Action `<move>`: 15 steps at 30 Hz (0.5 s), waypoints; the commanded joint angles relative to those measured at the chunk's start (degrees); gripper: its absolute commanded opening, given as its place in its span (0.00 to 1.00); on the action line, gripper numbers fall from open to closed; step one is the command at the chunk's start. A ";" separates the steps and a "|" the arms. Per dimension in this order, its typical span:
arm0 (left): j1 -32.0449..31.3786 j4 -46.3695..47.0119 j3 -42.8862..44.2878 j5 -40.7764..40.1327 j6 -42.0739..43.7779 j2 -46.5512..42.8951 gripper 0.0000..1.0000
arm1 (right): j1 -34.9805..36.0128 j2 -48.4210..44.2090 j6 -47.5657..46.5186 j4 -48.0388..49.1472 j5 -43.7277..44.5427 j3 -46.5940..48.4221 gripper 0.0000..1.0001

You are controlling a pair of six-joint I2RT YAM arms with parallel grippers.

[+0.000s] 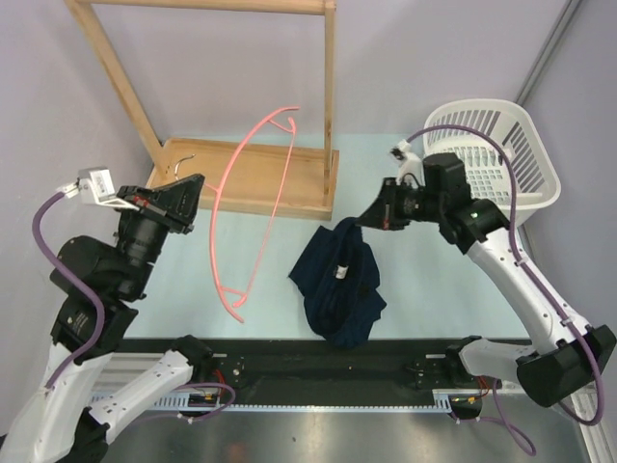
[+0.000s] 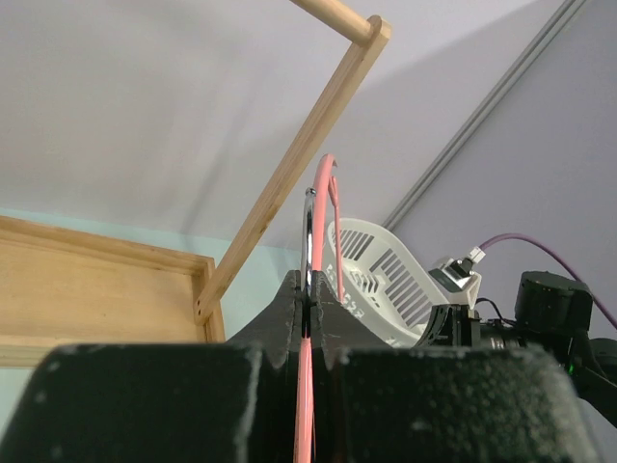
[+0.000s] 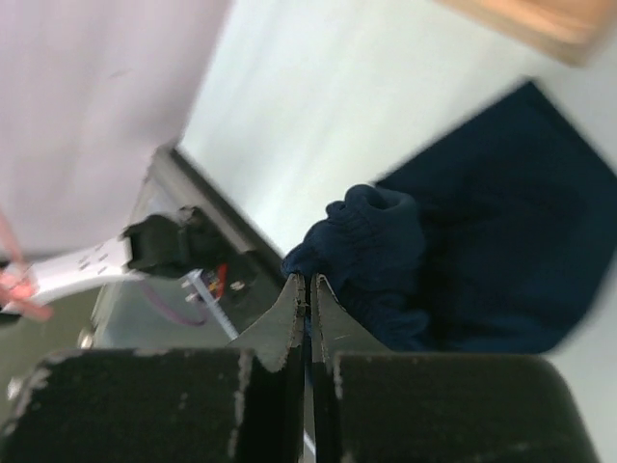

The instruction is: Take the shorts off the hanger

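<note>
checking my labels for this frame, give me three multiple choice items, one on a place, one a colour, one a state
1. Where is the white basket? A far right of the table B inside the wooden rack C by the left arm's base
2. The hanger is: A blue B pink-red C white
3. The left gripper is: A open B shut on the hanger C out of view
Key: 1 A, it stands at the right edge; 2 B, a pink-red loop; 3 B, it pinches the hanger.

A robotics lab; table-mounted arms [image 1: 511, 270] (purple cables [image 1: 39, 227]); bare walls [image 1: 434, 48].
</note>
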 commanded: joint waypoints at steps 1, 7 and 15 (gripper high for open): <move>0.29 4.45 0.93 1.68 -0.03 2.88 0.00 | -7.38 -2.98 -4.07 -7.96 3.31 -3.30 0.00; 0.29 5.16 1.20 3.09 -0.20 5.08 0.00 | -14.51 1.05 -6.97 -15.34 10.34 -7.27 0.00; 0.29 5.86 1.46 3.97 -0.82 6.40 0.00 | -14.60 8.52 -5.14 -14.64 9.99 -7.18 0.43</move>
